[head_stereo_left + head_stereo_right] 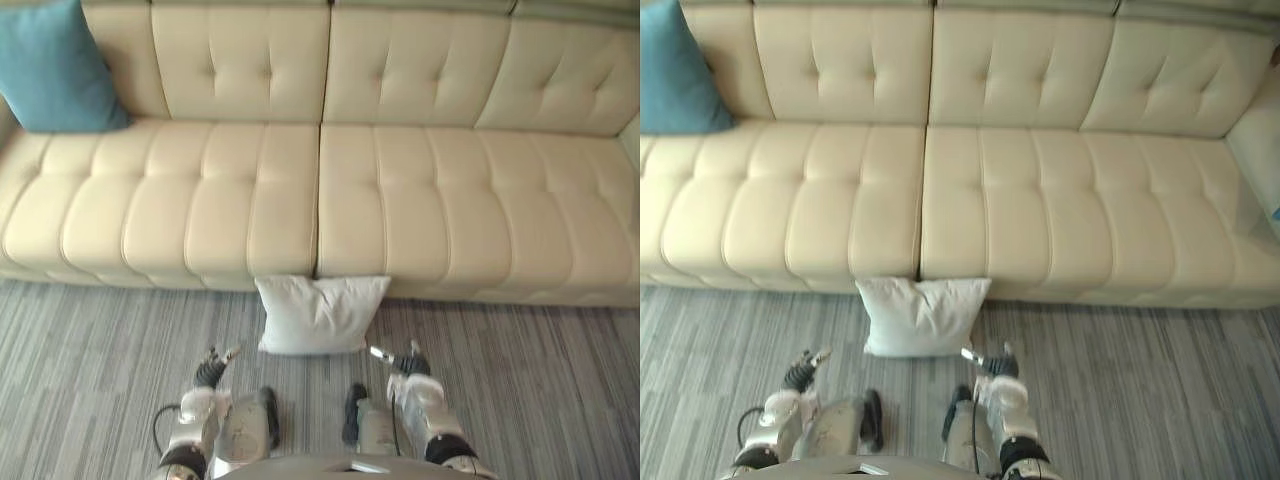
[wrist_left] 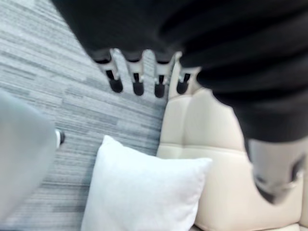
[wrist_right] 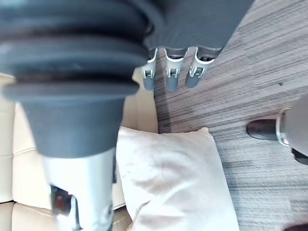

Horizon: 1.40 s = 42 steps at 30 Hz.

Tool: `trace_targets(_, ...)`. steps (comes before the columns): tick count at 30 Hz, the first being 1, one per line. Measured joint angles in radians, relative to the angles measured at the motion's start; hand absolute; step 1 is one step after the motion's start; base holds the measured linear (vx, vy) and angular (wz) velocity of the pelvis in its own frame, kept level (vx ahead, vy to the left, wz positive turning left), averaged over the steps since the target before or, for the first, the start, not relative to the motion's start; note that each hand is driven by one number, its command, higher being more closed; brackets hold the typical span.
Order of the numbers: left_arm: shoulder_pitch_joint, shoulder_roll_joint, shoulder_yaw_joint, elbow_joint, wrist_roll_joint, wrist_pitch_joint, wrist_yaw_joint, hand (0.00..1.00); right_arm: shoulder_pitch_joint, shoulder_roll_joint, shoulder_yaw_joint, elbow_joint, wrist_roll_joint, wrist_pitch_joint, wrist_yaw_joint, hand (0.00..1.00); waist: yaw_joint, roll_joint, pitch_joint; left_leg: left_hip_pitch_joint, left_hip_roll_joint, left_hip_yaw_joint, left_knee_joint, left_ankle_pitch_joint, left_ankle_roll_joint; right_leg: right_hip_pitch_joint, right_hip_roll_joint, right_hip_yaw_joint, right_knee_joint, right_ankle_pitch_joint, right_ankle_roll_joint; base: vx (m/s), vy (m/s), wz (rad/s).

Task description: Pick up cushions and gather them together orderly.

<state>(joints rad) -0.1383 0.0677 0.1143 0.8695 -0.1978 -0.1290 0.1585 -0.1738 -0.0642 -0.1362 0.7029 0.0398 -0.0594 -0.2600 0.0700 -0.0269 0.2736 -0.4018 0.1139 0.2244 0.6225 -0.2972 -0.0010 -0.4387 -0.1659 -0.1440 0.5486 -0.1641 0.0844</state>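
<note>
My left hand (image 1: 213, 368), right hand (image 1: 404, 361) low by either corner of white cushion (image 1: 322, 314) propped against sofa (image 1: 320, 200): fingers loose, empty, set for two-sided lift toward teal cushion (image 1: 50, 65).

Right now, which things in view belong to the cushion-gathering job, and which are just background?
Job: white cushion on the floor against the sofa; teal cushion at the sofa's left end; left robot hand and right robot hand, both open and empty.
Background: sofa; striped carpet.
</note>
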Motion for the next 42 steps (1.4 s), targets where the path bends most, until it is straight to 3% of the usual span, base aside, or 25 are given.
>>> trace_targets(8, -0.194, 0.077, 0.003, -0.034, -0.026, -0.001, 0.038, 0.00, -0.216, -0.040, 0.016, -0.092, -0.013, -0.002, -0.079, 0.00, -0.002, -0.001, 0.089, -0.271, 0.048, -0.006, 0.133, 0.004, -0.004, -0.286, 0.017, 0.023, 0.140, -0.004, -0.034, -0.13, -0.063, -0.07)
trace_targets(16, -0.492, 0.158, 0.024, -0.037, -0.028, -0.001, 0.056, 0.00, -0.501, -0.150, 0.003, -0.094, -0.042, 0.004, -0.137, 0.00, -0.022, 0.000, 0.179, -0.575, 0.071, -0.042, 0.248, 0.026, 0.000, -0.574, 0.018, 0.012, 0.261, 0.003, -0.054, -0.07, -0.035, 0.06)
trace_targets(21, -0.658, 0.235, 0.046, -0.076, -0.058, 0.000, 0.061, 0.00, -0.671, -0.229, -0.057, -0.041, 0.039, 0.022, -0.179, 0.00, -0.031, 0.001, 0.243, -0.805, 0.078, -0.068, 0.346, 0.033, 0.005, -0.798, 0.014, 0.017, 0.367, -0.002, -0.062, -0.08, -0.016, 0.06)
trace_targets(32, -0.726, 0.337, 0.031, -0.114, -0.072, 0.001, 0.078, 0.00, -0.736, -0.338, -0.073, 0.023, 0.092, 0.042, -0.206, 0.00, -0.030, 0.001, 0.246, -1.093, 0.094, -0.086, 0.463, 0.046, 0.017, -1.091, 0.009, 0.029, 0.488, -0.007, -0.066, -0.09, 0.001, 0.02)
trace_targets(42, -0.815, 0.340, -0.218, -0.265, -0.011, -0.002, 0.098, 0.00, -0.903, -0.307, 0.189, -0.079, 0.088, 0.020, -0.215, 0.00, -0.027, 0.002, 0.248, -1.184, 0.112, -0.086, 0.494, 0.055, 0.005, -1.193, 0.017, 0.034, 0.528, -0.002, -0.088, -0.02, 0.006, -0.01)
